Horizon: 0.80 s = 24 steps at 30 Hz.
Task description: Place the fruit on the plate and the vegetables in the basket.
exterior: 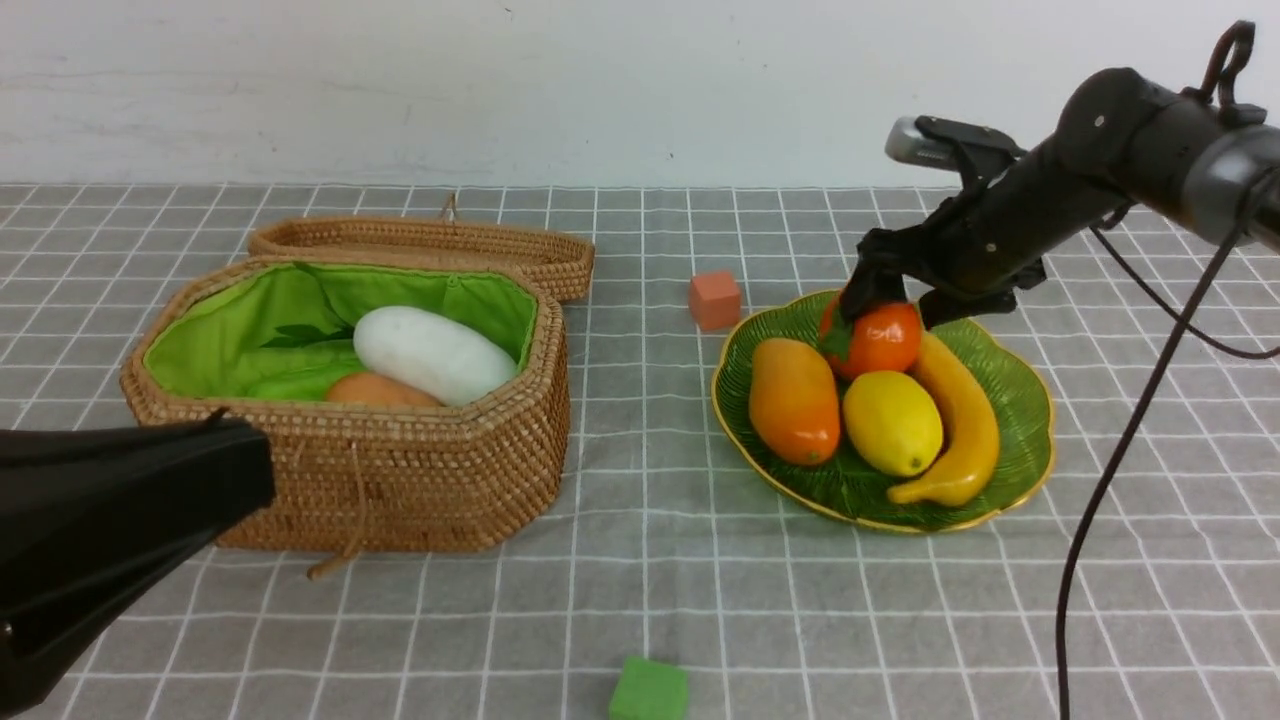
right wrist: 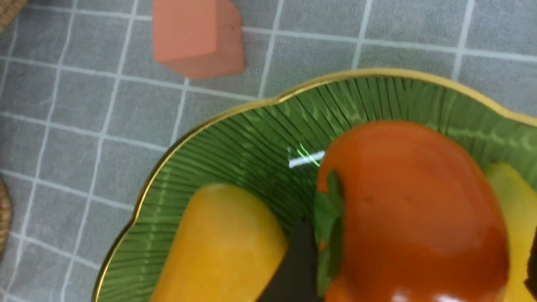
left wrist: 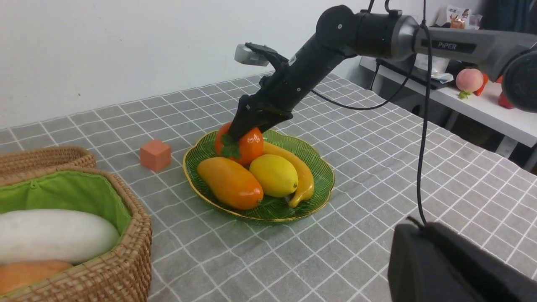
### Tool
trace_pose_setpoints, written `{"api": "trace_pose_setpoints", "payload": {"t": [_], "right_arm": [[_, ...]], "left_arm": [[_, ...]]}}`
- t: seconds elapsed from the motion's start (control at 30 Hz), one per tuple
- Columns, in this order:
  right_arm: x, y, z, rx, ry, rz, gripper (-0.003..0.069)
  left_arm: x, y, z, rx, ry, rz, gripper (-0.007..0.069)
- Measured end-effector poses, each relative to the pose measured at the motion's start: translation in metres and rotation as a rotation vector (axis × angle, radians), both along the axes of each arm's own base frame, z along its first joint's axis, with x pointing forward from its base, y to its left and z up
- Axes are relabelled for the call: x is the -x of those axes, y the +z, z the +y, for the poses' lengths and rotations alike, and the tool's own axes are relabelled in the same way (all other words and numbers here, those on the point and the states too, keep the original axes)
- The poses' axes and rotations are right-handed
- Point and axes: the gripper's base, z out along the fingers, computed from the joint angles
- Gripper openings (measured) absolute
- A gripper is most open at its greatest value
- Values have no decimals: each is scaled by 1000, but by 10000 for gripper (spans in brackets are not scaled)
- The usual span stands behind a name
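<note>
The right gripper (exterior: 893, 300) stands wide open around the persimmon (exterior: 885, 338) on the plate's (exterior: 1030, 440) far edge; the left gripper (exterior: 225, 445) is closed. Mango, lemon and banana share the plate; radish, potato and leaf sprig are basketed. Only withdrawing seems left.

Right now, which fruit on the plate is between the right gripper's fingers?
The persimmon, the round orange one; the others lie clear of them.
</note>
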Motion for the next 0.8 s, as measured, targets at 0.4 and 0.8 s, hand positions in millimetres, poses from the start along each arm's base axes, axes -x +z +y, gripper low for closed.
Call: {"api": "trace_pose_setpoints", "payload": {"t": [0.4, 0.8], "right_arm": [[79, 119, -9, 93, 87, 39, 262], [250, 143, -39, 227, -17, 100, -1]], "left_arm": [[-1, -7, 3, -74, 20, -35, -12], [23, -84, 25, 114, 37, -41, -10]]}}
